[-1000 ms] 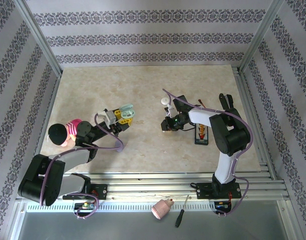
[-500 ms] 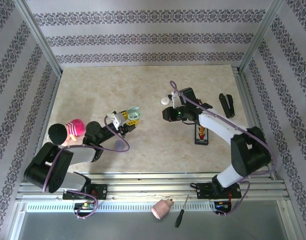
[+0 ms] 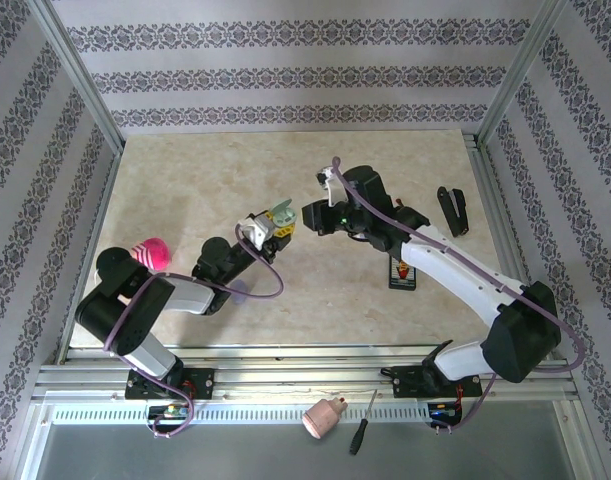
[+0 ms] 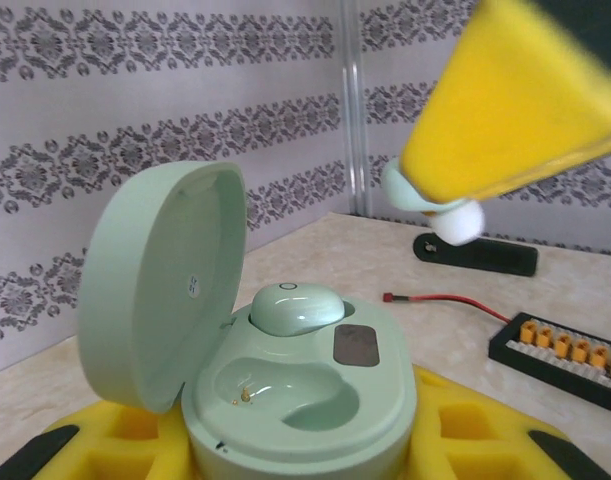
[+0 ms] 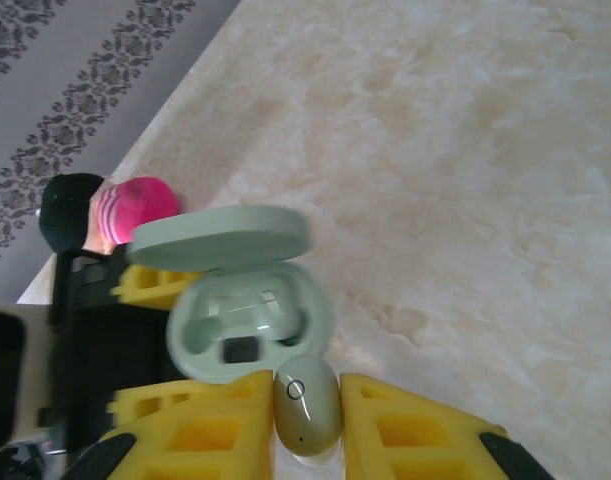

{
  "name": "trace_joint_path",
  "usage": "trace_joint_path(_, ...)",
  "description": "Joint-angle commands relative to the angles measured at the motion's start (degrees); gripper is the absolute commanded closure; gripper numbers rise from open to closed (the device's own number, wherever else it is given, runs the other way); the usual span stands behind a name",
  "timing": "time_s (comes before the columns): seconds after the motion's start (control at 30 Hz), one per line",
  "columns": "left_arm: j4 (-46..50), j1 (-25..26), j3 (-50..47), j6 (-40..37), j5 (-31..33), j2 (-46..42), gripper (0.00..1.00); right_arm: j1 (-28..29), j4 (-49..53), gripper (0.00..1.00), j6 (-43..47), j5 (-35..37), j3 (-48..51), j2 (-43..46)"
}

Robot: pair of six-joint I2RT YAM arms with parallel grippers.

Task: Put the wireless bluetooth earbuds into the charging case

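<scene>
The mint green charging case (image 4: 295,390) has its lid (image 4: 160,280) raised, and my left gripper (image 4: 305,445) is shut on its base between yellow fingers. One mint earbud (image 4: 295,307) sits in the far slot; the near slot is empty. My right gripper (image 5: 305,410) is shut on a second mint earbud (image 5: 305,400), just beside the open case (image 5: 250,320). From the left wrist that earbud (image 4: 435,205) hangs under a yellow finger (image 4: 515,100), above and right of the case. In the top view the case (image 3: 279,216), left gripper (image 3: 270,228) and right gripper (image 3: 307,215) meet mid-table.
A pink and black toy (image 3: 145,252) lies by the left arm. A black strip of orange connectors (image 3: 402,268) and a black object (image 3: 451,208) lie to the right. A pink item (image 3: 325,417) and a screwdriver (image 3: 363,435) rest on the front rail.
The left gripper has carried the open case right and farther from the base. The right gripper has swung left with the earbud until it is beside the case.
</scene>
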State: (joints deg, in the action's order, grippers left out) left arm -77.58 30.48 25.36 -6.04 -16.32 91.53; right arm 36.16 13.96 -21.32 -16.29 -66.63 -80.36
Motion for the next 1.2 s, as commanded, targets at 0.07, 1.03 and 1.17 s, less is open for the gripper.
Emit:
trace_joint_path(0.07, -4.2, 1.7, 2.3, 1.1, 7.1, 1.4, 0.84, 2.6, -4.0, 0.8, -1.6, 2.7, -2.8, -1.9)
trace_joint_path(1.03, -4.2, 2.5, 3.1, 5.1, 7.0, 1.7, 0.85, 4.8, -9.2, 0.79, -3.2, -0.9, -5.4, -9.6)
trace_joint_path(1.17, -4.2, 2.5, 3.2, 5.3, 7.1, 1.8, 0.85, 4.8, -9.0, 0.78, -3.2, -1.7, -4.4, -9.2)
